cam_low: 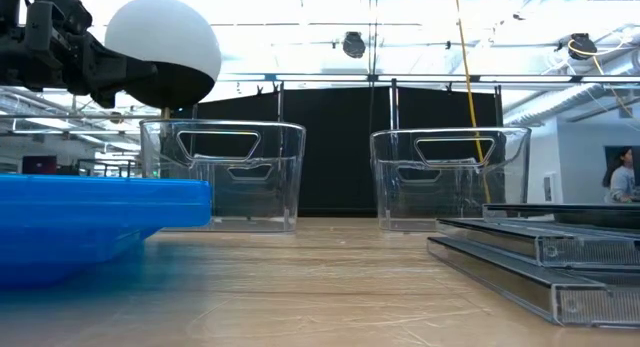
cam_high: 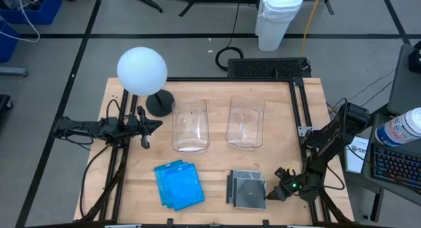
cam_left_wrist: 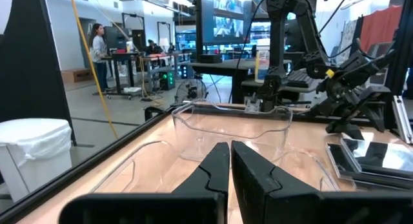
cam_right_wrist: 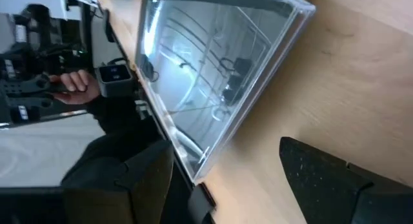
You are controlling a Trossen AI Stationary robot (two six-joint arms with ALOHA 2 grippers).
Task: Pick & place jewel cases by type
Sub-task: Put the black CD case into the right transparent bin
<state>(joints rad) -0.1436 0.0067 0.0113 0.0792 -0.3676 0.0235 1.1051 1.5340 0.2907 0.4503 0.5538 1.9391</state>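
So the right gripper (cam_high: 276, 192) was down at the near edge of the table, right at the right-hand side of the clear jewel cases (cam_high: 247, 188), fingers spread part of the way and nothing between them yet. From its wrist cam the top clear case (cam_right_wrist: 219, 88) sat just ahead of the two fingers, slightly skewed to them, lid catching a lot of reflections. My read: it was lining up to pinch that top case by its edge.

If I were doing this step, I'd square the jaws to the case edge first, because those cases are thin and slick and a crooked pinch would probably just shove the stack. Also only grab the top one; the low view showed the clear stack fanned out, so catching two looked easy.

Left of that stack, also near the front, lay the blue jewel cases (cam_high: 178, 184), a loosely fanned pile, untouched.

Further back, mid-table, stood the two clear bins (cam_high: 191, 126) side by side, both looking empty.

The left gripper (cam_high: 152, 125) hung off to the left of the bins beside the white globe lamp (cam_high: 141, 70), fingers pressed together, holding nothing, just waiting.
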